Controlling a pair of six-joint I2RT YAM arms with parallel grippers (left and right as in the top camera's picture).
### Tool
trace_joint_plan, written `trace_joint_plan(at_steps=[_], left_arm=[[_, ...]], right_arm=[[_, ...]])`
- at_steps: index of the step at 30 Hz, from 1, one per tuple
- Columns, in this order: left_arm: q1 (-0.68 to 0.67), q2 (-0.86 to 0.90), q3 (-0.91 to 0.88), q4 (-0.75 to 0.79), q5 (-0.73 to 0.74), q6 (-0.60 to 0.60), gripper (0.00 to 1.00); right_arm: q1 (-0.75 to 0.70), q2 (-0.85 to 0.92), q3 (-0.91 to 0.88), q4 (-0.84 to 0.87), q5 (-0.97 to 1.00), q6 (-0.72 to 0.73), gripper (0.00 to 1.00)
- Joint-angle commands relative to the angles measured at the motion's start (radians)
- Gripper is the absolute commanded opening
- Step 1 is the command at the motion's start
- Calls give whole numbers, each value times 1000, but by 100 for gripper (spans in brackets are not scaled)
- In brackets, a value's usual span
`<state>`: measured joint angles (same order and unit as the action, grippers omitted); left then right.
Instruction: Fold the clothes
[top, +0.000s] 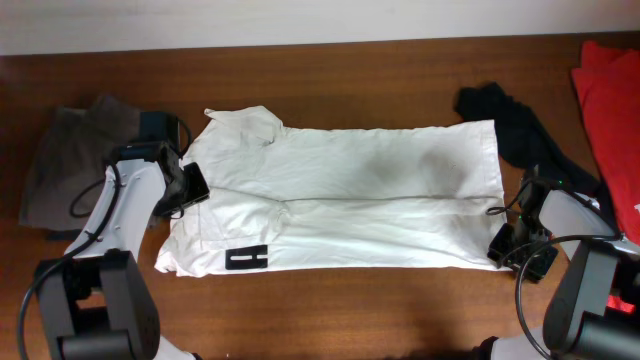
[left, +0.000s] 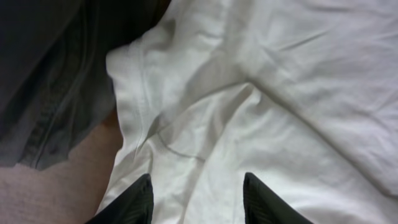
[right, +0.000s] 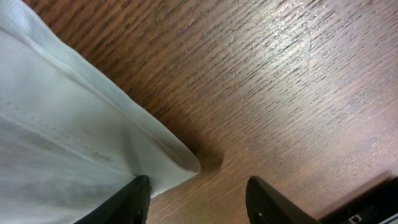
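The clothes (top: 340, 195) are one long white garment spread flat across the wooden table, with a small black mark (top: 246, 258) near its front left edge. My left gripper (top: 193, 185) hangs over the garment's left end. In the left wrist view it (left: 197, 186) is open, with creased white cloth (left: 267, 112) below the fingers and nothing between them. My right gripper (top: 512, 247) sits at the garment's front right corner. In the right wrist view it (right: 198, 186) is open, and the corner of the cloth (right: 180, 163) lies beside its left finger (right: 138, 190).
Grey-khaki trousers (top: 70, 150) lie at the far left, their edge against the white garment (left: 56, 81). A thin black garment (top: 512, 118) lies at the back right and a red cloth (top: 612, 110) at the right edge. Bare wood (top: 380, 310) runs along the table's front.
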<state>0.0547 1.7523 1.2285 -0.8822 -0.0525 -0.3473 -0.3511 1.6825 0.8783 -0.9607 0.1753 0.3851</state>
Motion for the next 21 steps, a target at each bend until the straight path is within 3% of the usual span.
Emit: trace_joint_plan(at_steps=[1,11,15,21], left_arm=[[6,9,1,-9,5,8,47],[-3,-41,37,14,13,92,46],[-3,-57,94,11,87,179,53],[-7,-56,214,66,180,281,64]], right_arm=[[-3,8,-10,22,1,8,54],[-3,-98,107,-60,-49,-13,55],[-3,-183,234,-140,-73,-21,65],[-1,-278,369,-163,-340,-259,77]])
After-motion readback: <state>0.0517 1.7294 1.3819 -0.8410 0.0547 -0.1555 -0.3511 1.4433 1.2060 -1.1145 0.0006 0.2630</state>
